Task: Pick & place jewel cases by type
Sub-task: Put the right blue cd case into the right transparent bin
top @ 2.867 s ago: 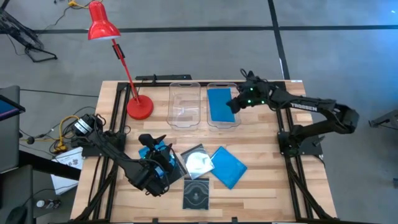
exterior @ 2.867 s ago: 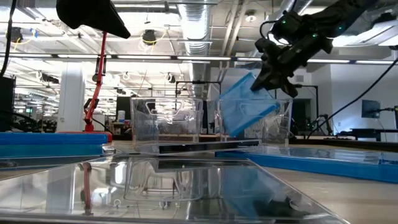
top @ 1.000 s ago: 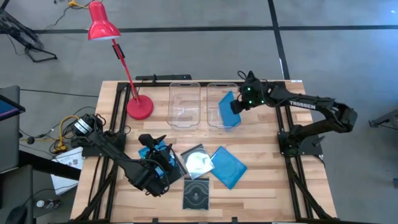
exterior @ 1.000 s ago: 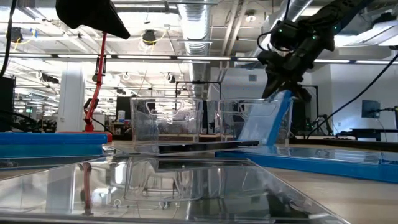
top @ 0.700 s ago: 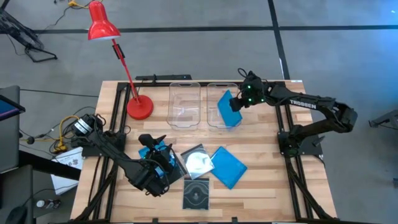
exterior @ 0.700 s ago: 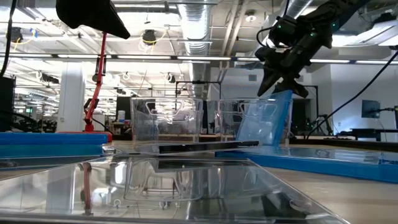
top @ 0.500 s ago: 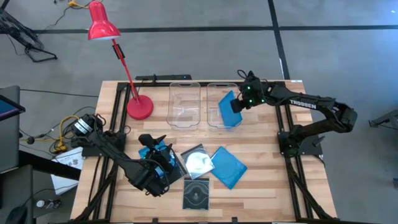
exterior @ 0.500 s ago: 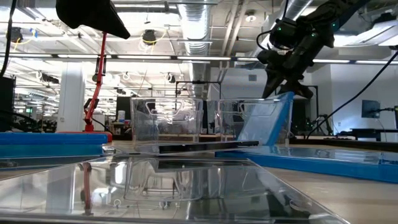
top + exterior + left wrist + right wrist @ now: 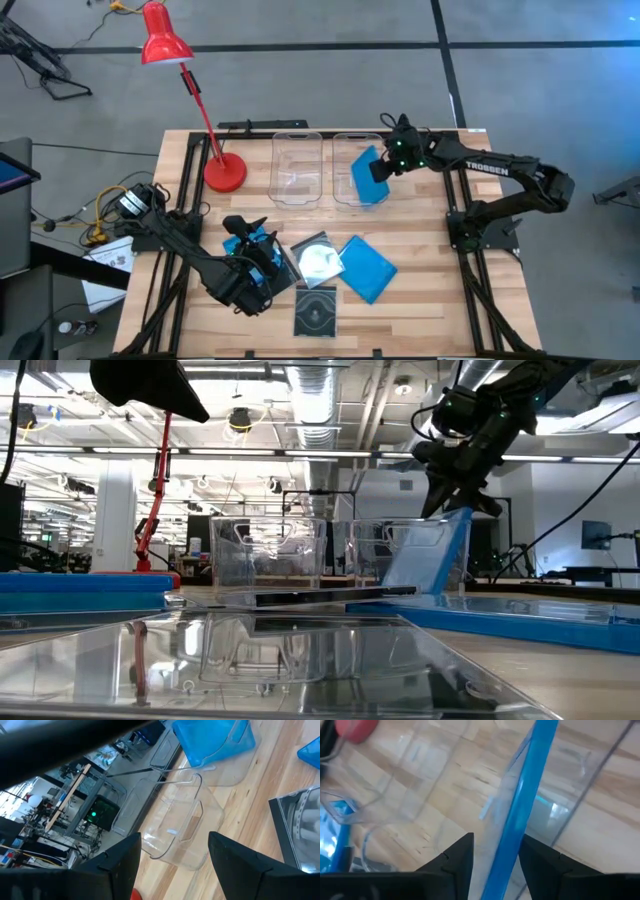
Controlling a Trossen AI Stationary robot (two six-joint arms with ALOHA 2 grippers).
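Right gripper point(image 9: 452, 500): jaws parted either side of the top edge of a blue jewel case point(image 9: 366, 172), no longer clamped; upper centre-right of the high view.
Blue jewel case: carried tilted over the right clear bin point(image 9: 344, 195) moments ago, now standing steeply on edge inside it, leaning on the wall. Judged: deposit nearly finished, release under way.
Left gripper point(image 9: 262, 262): jaws open, holding nothing, lower left of the worktop point(image 9: 430, 300).
Remaining on worktop, lower centre: second blue case point(image 9: 367, 267), clear disc case point(image 9: 320, 260), dark case point(image 9: 316, 311), all unsorted. Left clear bin point(image 9: 298, 170): empty.
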